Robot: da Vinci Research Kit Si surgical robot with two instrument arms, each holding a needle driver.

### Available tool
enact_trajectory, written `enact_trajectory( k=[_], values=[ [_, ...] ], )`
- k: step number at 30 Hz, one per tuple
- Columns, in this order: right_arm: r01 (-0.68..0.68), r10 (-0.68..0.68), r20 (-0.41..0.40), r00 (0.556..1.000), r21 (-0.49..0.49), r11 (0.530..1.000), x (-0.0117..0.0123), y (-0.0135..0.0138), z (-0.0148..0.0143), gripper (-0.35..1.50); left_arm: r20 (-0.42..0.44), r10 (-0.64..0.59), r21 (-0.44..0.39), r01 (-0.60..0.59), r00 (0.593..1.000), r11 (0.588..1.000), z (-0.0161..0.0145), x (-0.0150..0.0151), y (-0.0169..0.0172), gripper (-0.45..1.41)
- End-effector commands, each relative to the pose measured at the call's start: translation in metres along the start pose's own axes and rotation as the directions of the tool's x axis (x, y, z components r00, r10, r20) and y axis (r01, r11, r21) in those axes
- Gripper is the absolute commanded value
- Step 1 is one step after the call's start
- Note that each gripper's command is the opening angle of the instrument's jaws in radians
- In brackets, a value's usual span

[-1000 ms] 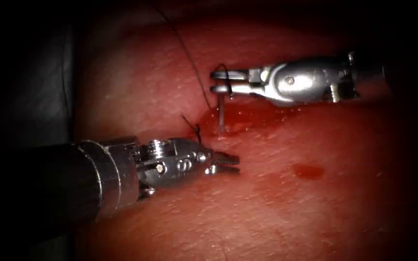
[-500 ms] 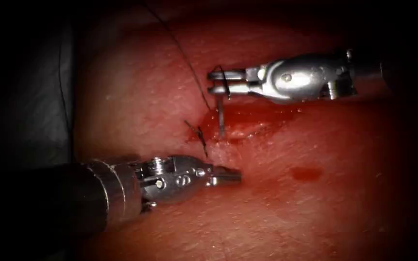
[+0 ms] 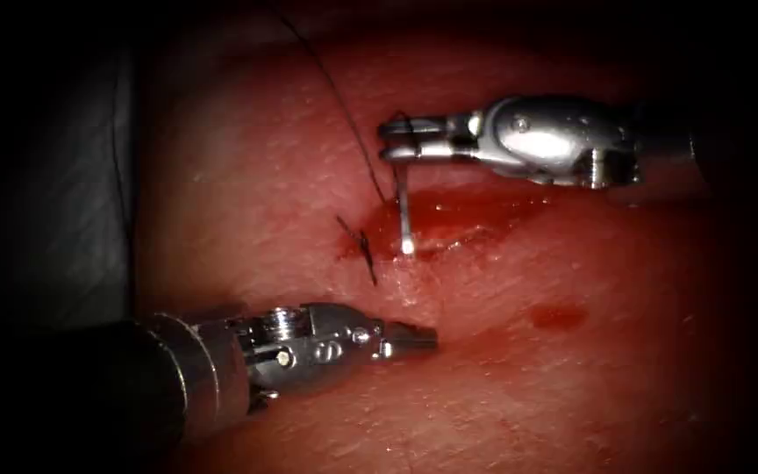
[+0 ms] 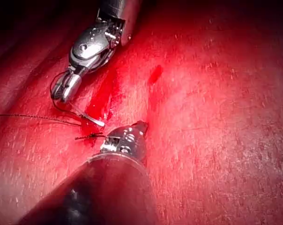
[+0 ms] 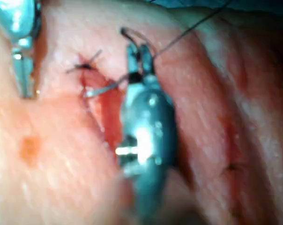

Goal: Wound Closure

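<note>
Surgical practice bench; cut tissue (image 3: pixel 572 369)

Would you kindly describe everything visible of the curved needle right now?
The needle is a thin, shiny curved metal piece, clamped near one end in the right tool. Its body hangs down to the red, wet cut, the tip meeting the tissue. Dark thread runs up from the jaws.

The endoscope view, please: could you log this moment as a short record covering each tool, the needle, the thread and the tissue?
right tool: jaws shut on the needle near one end of its curve
left tool: jaws shut, holding nothing, low over the tissue below the cut
needle: hangs from the right tool, tip at the cut
thread: runs from the needle up and left
knotted stitch: at the cut's left end, short tails
tissue: red fluid in the cut, a spot to the right
</note>
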Motion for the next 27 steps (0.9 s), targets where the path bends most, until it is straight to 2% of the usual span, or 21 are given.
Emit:
enact_trajectory(
  k=[1,18,22,27],
  values=[
    [-0.009,0.009,-0.001,1.000,0.002,1.000,-0.0006,-0.0006,0.0008,-0.35,-0.001,0.001,-0.004,-0.001,1.000,1.000,0.0009,-0.0003,0.0000,-0.23],
    [-0.103,0.103,0.006,0.995,0.003,0.995,-0.0006,-0.0005,0.0014,-0.35,-0.005,0.012,-0.009,-0.012,1.000,1.000,0.0012,-0.0016,-0.0010,-0.26],
    [-0.098,0.096,0.042,0.994,0.032,0.995,-0.0008,-0.0009,0.0016,-0.35,-0.002,0.014,-0.007,-0.014,1.000,1.000,0.0010,-0.0019,-0.0010,-0.26],
    [-0.096,0.094,0.041,0.995,0.048,0.994,-0.0009,-0.0012,0.0017,-0.35,-0.001,0.015,-0.006,-0.015,1.000,1.000,0.0006,-0.0021,-0.0010,-0.28]
  ],
)
